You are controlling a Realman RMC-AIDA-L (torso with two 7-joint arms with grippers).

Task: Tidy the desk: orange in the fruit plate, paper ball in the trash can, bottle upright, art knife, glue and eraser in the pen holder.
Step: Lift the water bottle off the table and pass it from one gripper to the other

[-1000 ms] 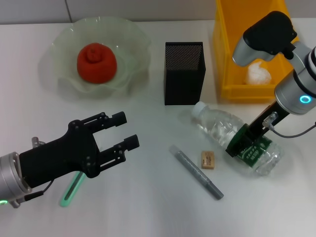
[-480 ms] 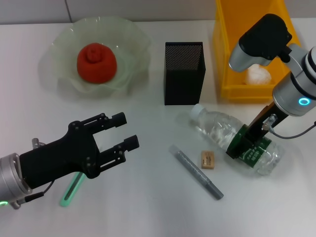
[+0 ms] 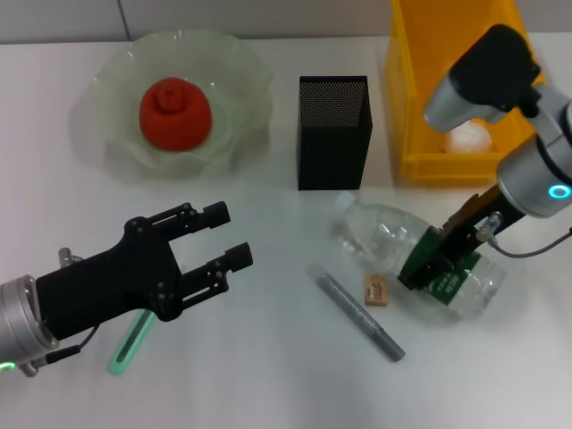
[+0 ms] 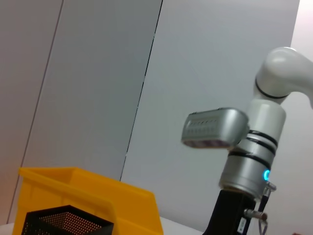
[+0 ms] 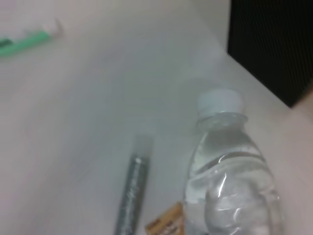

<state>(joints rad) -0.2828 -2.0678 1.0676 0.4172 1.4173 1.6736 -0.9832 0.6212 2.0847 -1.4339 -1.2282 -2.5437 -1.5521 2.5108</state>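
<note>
Right gripper (image 3: 438, 268) clamps the clear plastic water bottle (image 3: 407, 250) at its green-labelled lower body as I watch from the head camera.

The ribbed bottle lies tilted on the white desk (image 3: 268, 375), white cap (image 3: 347, 207) pointing toward the black mesh pen holder (image 3: 332, 132), its side just touching the small tan eraser (image 3: 376, 290). Beside the eraser lies a slim grey capped stick (image 3: 357, 313). My left gripper (image 3: 228, 237) hovers over the near left of the desk, black fingers spread and holding nothing, above a green stick, seemingly the art knife (image 3: 128, 343). The orange (image 3: 174, 113) sits in the wavy translucent fruit plate (image 3: 103, 80); the crumpled white paper ball (image 3: 471, 138) rests in the yellow plastic bin (image 3: 407, 98).
</note>
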